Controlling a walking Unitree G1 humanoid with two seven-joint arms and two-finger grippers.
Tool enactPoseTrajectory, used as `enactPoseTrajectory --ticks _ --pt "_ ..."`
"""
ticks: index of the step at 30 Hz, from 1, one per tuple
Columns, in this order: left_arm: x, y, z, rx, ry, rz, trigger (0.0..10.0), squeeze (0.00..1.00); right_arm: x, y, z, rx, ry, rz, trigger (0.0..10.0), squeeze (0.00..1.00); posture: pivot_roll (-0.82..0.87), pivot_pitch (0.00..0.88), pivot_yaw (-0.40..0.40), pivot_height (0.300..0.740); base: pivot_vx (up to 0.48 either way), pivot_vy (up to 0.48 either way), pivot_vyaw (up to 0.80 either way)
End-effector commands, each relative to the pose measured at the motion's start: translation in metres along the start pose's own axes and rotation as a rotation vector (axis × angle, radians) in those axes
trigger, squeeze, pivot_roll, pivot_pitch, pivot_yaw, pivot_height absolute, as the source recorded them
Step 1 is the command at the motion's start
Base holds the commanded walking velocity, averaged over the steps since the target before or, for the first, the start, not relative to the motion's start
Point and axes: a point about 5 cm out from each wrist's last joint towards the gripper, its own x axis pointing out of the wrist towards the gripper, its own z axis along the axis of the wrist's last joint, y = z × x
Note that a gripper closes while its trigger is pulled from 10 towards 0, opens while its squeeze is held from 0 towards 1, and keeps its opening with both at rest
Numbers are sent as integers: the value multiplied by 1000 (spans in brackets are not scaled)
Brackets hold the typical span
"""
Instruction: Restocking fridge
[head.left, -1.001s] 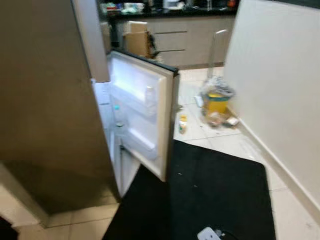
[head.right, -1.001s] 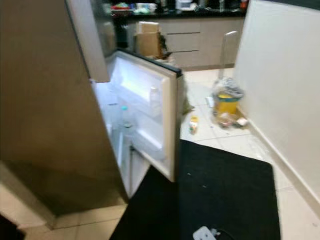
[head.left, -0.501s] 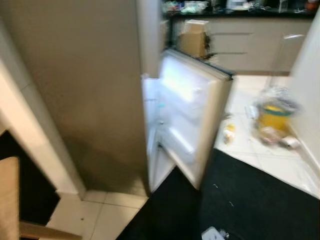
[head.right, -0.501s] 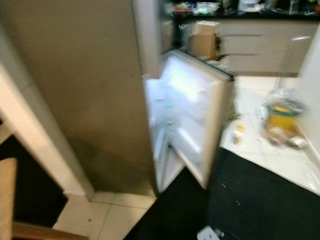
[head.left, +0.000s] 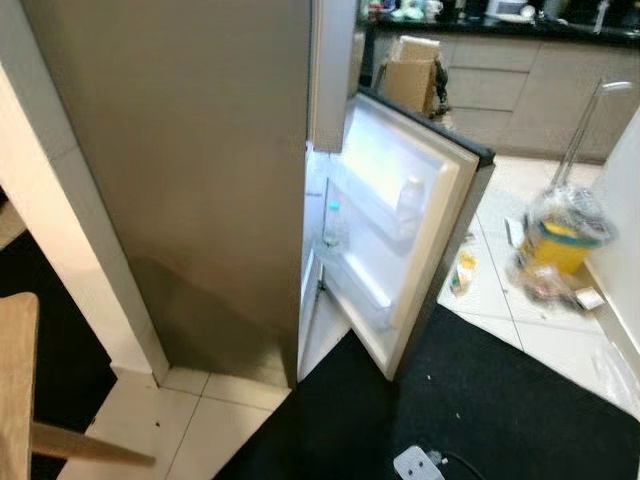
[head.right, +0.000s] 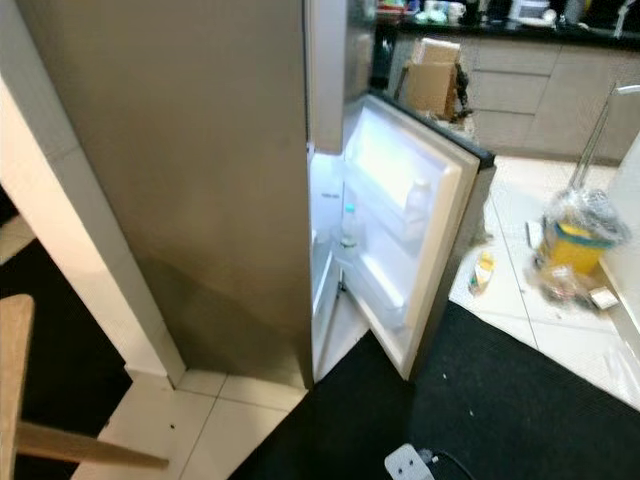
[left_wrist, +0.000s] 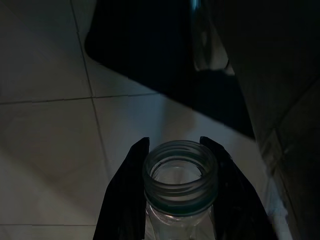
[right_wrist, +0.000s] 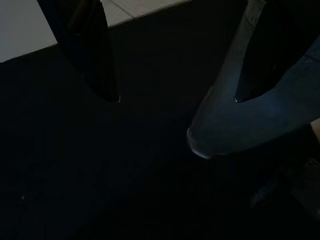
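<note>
The tall bronze fridge (head.left: 200, 150) stands with its side towards me. Its lower door (head.left: 425, 230) is swung open and lit inside. A white bottle (head.left: 410, 195) sits in the door shelf, and a bottle with a teal cap (head.left: 332, 222) stands at the compartment's edge. In the left wrist view my left gripper (left_wrist: 174, 142) is shut on the neck of a clear, uncapped bottle (left_wrist: 181, 172), hanging over pale floor tiles. In the dark right wrist view my right gripper (right_wrist: 177, 99) is open above the black mat, with a bluish shape (right_wrist: 240, 120) that I cannot identify under one finger.
A black mat (head.left: 480, 400) lies before the fridge, with a white plug adapter (head.left: 418, 464) on it. A bagged yellow bucket (head.left: 560, 235) and a small carton (head.left: 462, 272) sit on the tiles. A cardboard box (head.left: 418, 60) stands behind; a white pillar (head.left: 60, 220) and wooden furniture (head.left: 15, 380) are left.
The camera has swung left: the fridge now sits further right in view, and the pillar and wooden furniture have come in. Both my grippers have moved sideways; nothing in the head view itself has moved.
</note>
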Motion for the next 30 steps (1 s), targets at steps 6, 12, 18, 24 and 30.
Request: enactPoseTrajectory --ticks 6,12,18,24,30 --pt "2 -8 18 -4 -74 -25 10000 0 -1 6 -11 5 39 33 10000 0 -36 0 -15 740 0 -469 250" --pt "2 -7 18 -15 -76 -14 10000 0 -1 6 -12 -9 44 34 10000 0 -36 0 -16 740 0 -359 750" --pt "2 -7 19 -21 -81 -8 10000 0 -1 6 -12 -12 45 34 10000 0 -38 0 -17 740 0 0 753" --pt "2 -7 19 -19 -80 -5 10000 0 -1 6 -13 -15 48 38 10000 0 -40 0 -17 740 0 0 750" --pt "2 -7 19 -18 -79 -4 10000 0 -1 6 -14 -17 50 38 10000 0 -40 0 -17 740 0 0 754"
